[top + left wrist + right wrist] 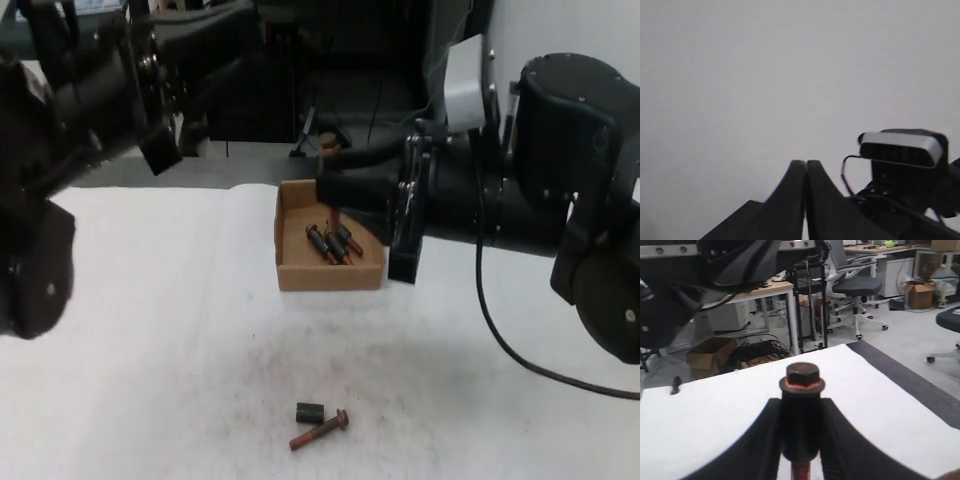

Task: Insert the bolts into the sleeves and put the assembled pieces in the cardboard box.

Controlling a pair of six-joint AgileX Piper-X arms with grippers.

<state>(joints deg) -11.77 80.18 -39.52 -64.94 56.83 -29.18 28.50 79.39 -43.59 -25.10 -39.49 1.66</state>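
My right gripper (pixel 800 407) is shut on an assembled piece (pixel 802 377), a rusty hex-head bolt standing in a black sleeve. In the high view this gripper (pixel 345 190) hangs over the back of the cardboard box (pixel 330 276), which holds several assembled pieces (pixel 332 242). A loose black sleeve (pixel 310 411) and a rusty bolt (pixel 320 429) lie side by side near the front of the white bench. My left gripper (pixel 806 162) is shut with nothing in it, raised and facing a blank wall. The left arm (pixel 90 90) is lifted at the back left.
The white cloth (pixel 150 330) covers the bench, with bare room left of the box and around the loose parts. The right arm's bulky body (pixel 570 200) and its cable (pixel 500 330) take up the right side. Desks and chairs (pixel 855 285) stand beyond the bench.
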